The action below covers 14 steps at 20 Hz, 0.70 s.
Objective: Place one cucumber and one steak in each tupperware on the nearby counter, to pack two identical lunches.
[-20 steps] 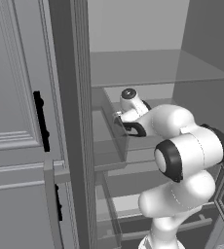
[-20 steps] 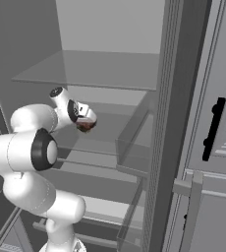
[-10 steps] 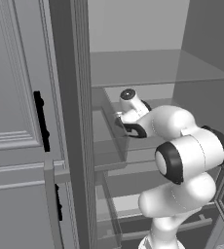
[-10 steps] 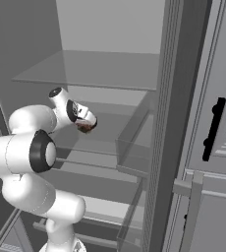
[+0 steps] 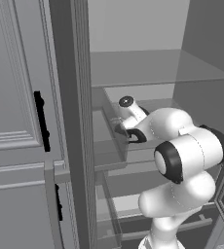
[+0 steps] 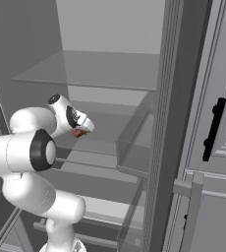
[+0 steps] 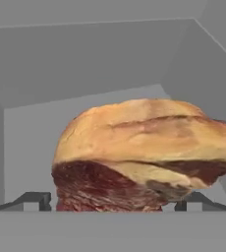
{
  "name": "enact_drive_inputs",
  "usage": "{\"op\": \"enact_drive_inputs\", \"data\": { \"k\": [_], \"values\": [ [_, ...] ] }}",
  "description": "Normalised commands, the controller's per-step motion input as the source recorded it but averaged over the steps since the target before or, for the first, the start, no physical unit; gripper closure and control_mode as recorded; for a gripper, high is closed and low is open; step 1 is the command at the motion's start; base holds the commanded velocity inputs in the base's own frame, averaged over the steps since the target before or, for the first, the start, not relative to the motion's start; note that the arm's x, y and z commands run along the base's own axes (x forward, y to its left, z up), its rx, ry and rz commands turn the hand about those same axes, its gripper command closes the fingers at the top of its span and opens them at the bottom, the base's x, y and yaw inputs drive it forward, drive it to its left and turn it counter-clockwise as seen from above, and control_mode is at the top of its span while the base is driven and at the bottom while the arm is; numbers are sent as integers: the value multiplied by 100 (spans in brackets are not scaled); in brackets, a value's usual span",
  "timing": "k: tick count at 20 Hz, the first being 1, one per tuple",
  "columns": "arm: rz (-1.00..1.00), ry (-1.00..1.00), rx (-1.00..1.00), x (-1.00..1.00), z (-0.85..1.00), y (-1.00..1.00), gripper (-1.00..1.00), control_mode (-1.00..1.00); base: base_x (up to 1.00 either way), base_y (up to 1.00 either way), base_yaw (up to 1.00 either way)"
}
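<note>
Setting: grey fridge interior [image 6: 110, 29] with glass shelves [image 5: 158, 68], door standing open.
Gripper [image 7: 113, 206]: reaching in over a shelf, fingers [image 7: 34, 201] spreading wide apart, gripping nothing.
Steak [image 7: 144, 152]: sitting between the fingertips, possibly touching them; too close to tell.
Room: open space showing behind and above the steak; side walls closing in nearby.

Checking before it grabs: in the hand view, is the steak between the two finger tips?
Yes, the steak sits between the open gripper's finger tips, one on either side of it.
</note>
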Motion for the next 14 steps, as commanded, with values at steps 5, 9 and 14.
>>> {"op": "enact_drive_inputs", "data": {
  "k": [5,9,14],
  "values": [
    [0,1,1,-5,-38,0,100,-100,0,0,0],
    [-1,1,0,-7,-11,-5,100,-100,0,0,0],
    [-1,-2,4,-73,0,-32,100,-100,0,0,0]
  ]
}}
